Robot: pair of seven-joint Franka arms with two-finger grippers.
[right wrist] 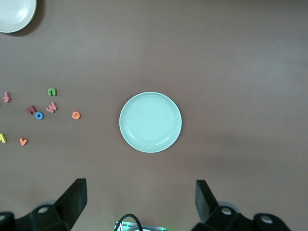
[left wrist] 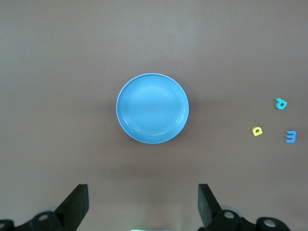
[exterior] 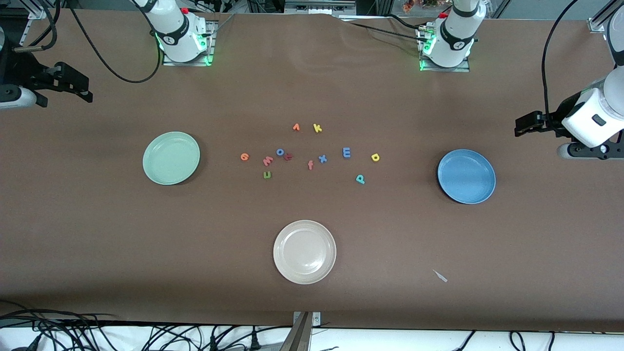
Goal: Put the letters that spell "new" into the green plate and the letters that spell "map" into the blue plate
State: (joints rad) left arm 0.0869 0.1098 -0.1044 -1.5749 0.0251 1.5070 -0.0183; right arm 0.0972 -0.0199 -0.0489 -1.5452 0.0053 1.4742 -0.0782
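Blue m (exterior: pixel 346 152) on its side, E-like; all three plates empty.

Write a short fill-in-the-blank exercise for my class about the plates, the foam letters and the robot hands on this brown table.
1. The round pale mint-green plate holds ____ letters.
2. The tiny teal foam letter p lies on the ____.
3. The round plate nearest the front camera is ____ in colour.
4. The left hand, over the table near the round medium-blue plate, has its jaws ____, like the right hand.

Missing words: no; table; cream-white; open
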